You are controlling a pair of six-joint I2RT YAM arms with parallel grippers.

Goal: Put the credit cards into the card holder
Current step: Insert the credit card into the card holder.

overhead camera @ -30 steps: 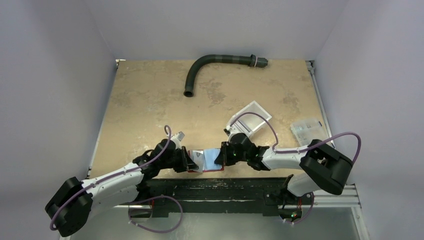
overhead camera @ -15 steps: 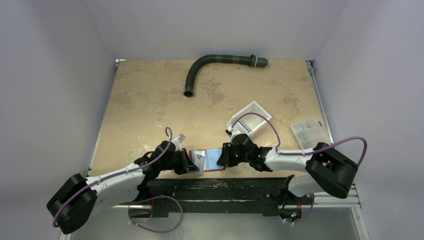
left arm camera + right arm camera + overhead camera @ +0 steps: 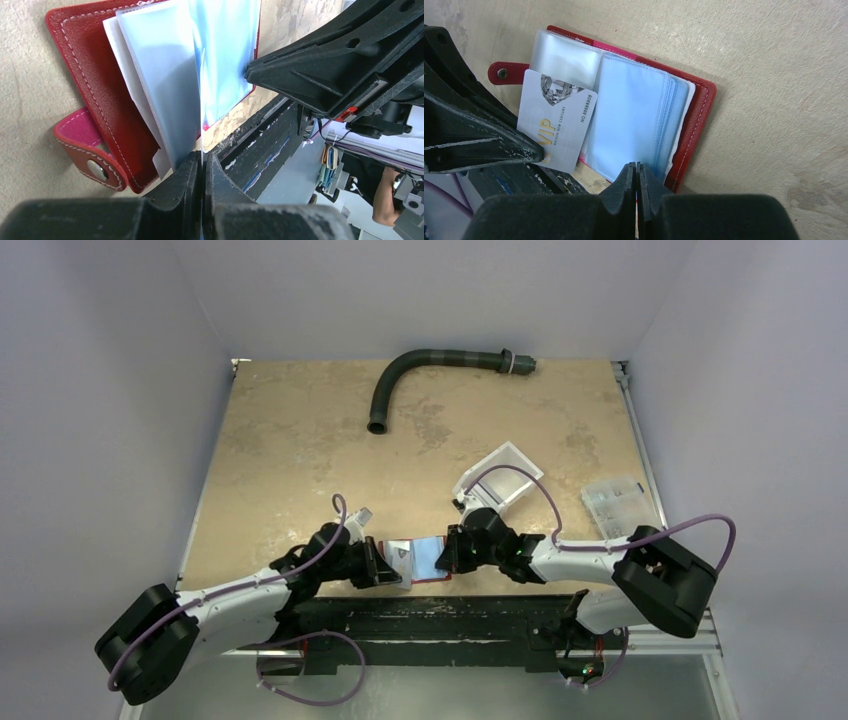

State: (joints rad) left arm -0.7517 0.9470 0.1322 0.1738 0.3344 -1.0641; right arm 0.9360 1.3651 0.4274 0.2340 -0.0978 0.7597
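The dark-red card holder [image 3: 696, 107] lies open at the near edge of the desk [image 3: 290, 460], with its clear sleeves fanned out. One whitish credit card [image 3: 556, 120], printed "VIP" and "NO.8888808", is held over the sleeves beside the snap tab. The left fingers [image 3: 185, 190] are closed on the card's thin edge. The right fingers [image 3: 624, 190] are pressed together at the sleeve stack's near edge. A white bin [image 3: 520, 462] and a clear compartmented box [image 3: 615, 502] stand toward the right edge. Bare surface stretches to a dark hose [image 3: 400, 368] at the far edge.
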